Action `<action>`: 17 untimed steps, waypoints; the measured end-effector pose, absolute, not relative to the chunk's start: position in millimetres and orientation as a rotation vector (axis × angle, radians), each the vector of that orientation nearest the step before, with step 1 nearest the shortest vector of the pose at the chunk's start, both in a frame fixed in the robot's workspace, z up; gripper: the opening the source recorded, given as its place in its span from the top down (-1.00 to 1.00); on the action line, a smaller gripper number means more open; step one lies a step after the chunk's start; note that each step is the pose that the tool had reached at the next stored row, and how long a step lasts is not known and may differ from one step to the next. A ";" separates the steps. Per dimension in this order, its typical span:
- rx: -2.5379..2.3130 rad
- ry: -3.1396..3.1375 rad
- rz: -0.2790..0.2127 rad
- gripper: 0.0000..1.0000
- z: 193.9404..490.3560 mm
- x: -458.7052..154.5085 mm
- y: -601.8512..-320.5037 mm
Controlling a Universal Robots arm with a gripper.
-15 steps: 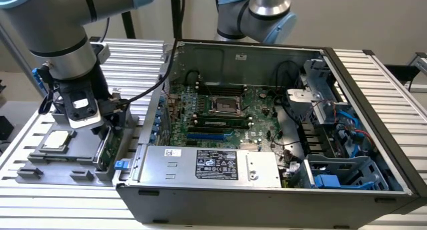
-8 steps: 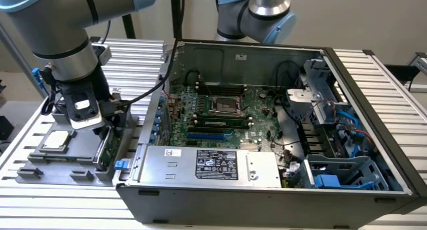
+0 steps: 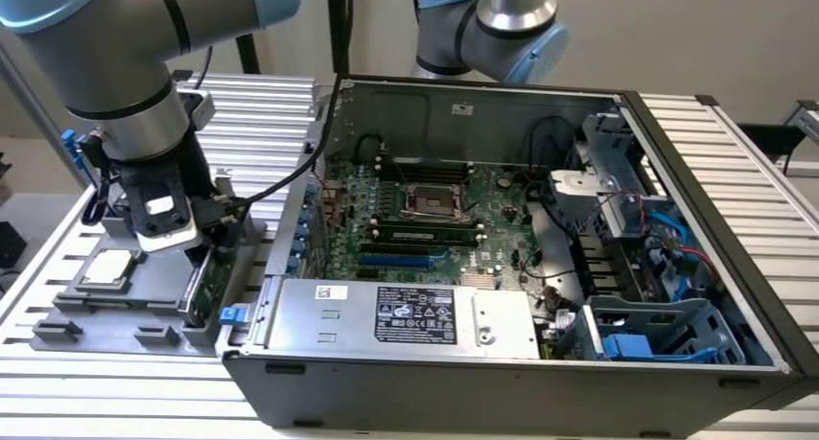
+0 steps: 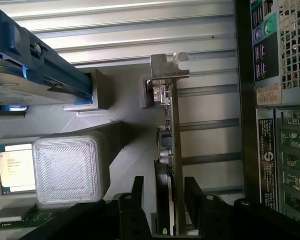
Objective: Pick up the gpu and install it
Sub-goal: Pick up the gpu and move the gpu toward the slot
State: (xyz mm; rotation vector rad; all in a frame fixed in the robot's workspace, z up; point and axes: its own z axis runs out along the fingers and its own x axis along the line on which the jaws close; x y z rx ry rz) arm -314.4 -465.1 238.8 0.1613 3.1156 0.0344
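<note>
The gpu (image 4: 168, 125) stands on edge in a slot of the grey holder (image 4: 122, 107), its silver bracket (image 4: 169, 66) at the far end from my wrist. My gripper (image 4: 165, 192) is lowered over the card with one black finger (image 4: 137, 192) on each side of it. The jaws are open, with a gap still showing on one side and the other finger close to the board. In the exterior view the gripper (image 3: 192, 241) hangs over the gpu (image 3: 205, 285), just beside the open computer case (image 3: 716, 267).
A square CPU chip (image 3: 109, 266) lies on the holder beside the card. A hard drive with blue rails (image 4: 35, 75) sits further along the holder. Inside the case the motherboard (image 3: 423, 210) shows a blue slot (image 3: 403, 259). A second arm (image 3: 493, 23) stands behind the case.
</note>
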 end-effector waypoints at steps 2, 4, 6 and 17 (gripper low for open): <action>0.161 3.116 0.034 0.23 238.5 -314.4 -464.8; 0.162 3.115 0.035 0.23 238.2 -314.4 -464.3; 0.161 3.115 0.035 0.23 237.9 -314.4 -463.8; 0.161 3.116 0.034 0.46 235.5 -314.4 -462.7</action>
